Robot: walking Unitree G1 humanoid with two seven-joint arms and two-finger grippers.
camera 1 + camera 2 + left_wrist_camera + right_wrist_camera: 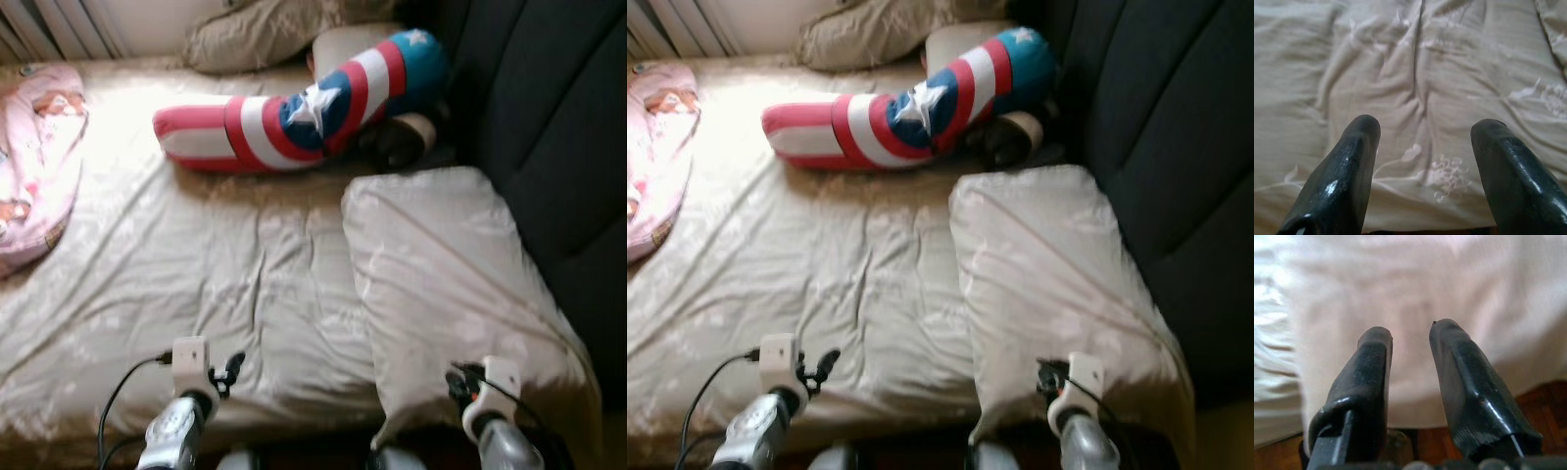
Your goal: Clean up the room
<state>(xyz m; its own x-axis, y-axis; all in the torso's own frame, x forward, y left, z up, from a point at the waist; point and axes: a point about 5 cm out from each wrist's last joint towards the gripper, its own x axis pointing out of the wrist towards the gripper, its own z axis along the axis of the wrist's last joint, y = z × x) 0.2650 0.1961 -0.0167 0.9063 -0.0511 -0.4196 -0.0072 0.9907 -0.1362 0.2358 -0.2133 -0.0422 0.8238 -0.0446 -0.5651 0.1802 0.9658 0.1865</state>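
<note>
A beige pillow (441, 274) lies on the right side of the bed (196, 274), reaching its near edge. A long bolster (294, 117) in red and white stripes, with a blue end and a white star, lies across the far part of the bed. My left gripper (230, 372) is at the near edge over the creased beige sheet (1415, 73), open wide with nothing between its fingers. My right gripper (458, 380) is at the pillow's near corner (1415, 279), open by a narrow gap and holding nothing.
A pink printed blanket (34, 166) is bunched at the left edge. Another beige pillow (255, 34) sits at the back. A dark padded headboard (558, 117) runs along the right. A small dark and tan object (397, 142) rests beside the bolster. Wooden floor (1542, 401) lies below the bed edge.
</note>
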